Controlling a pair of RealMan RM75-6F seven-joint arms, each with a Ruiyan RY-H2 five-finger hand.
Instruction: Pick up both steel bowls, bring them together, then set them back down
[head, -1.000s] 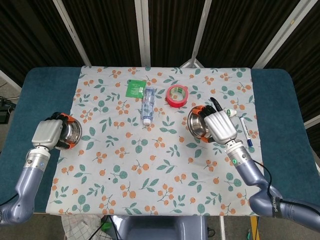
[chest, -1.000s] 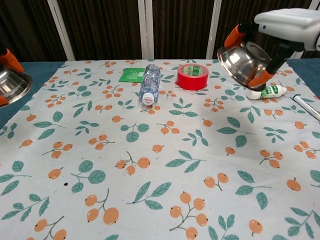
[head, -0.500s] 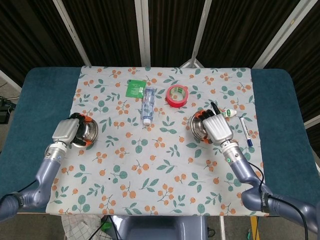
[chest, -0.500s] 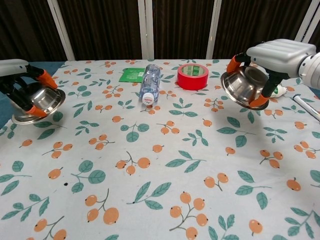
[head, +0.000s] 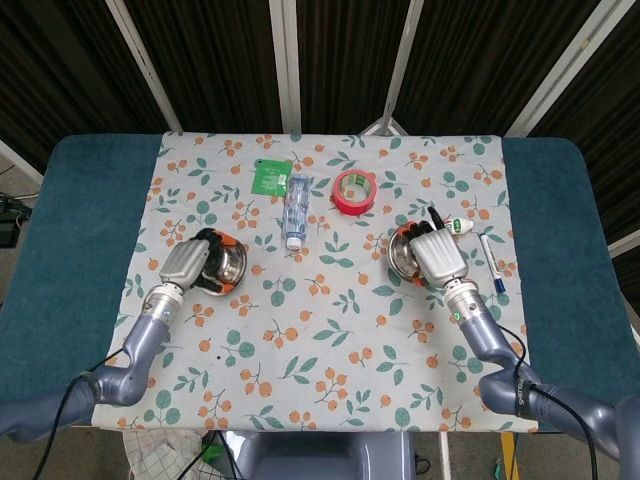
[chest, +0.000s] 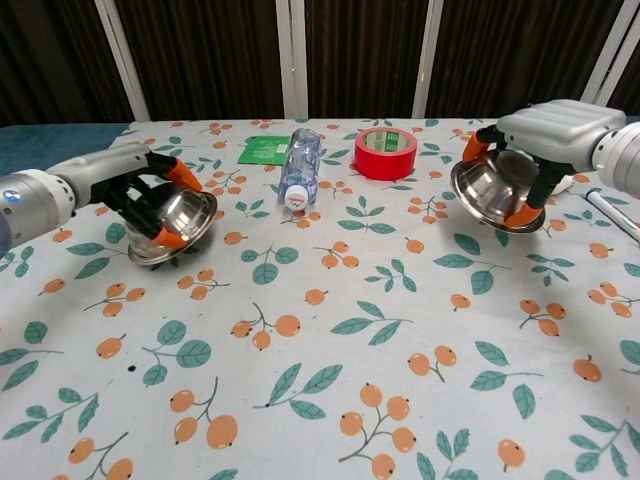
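Observation:
My left hand (head: 190, 264) (chest: 135, 190) grips one steel bowl (head: 226, 265) (chest: 180, 222), tilted and held above the floral cloth on the left side. Over on the right, my right hand (head: 437, 255) (chest: 555, 128) holds the other steel bowl (head: 403, 256) (chest: 493, 192), also tilted and off the table. Orange fingertips wrap both rims. A wide stretch of cloth separates the two bowls.
A clear water bottle (head: 296, 210) (chest: 299, 163), a red tape roll (head: 353, 191) (chest: 387, 153) and a green packet (head: 270, 177) (chest: 264, 150) lie at the back. A glue tube (head: 455, 226) and a pen (head: 491, 260) sit right of the right hand.
The left hand has carried its bowl well to the right, toward the table's middle. The right hand has drifted slightly down and right with its bowl.

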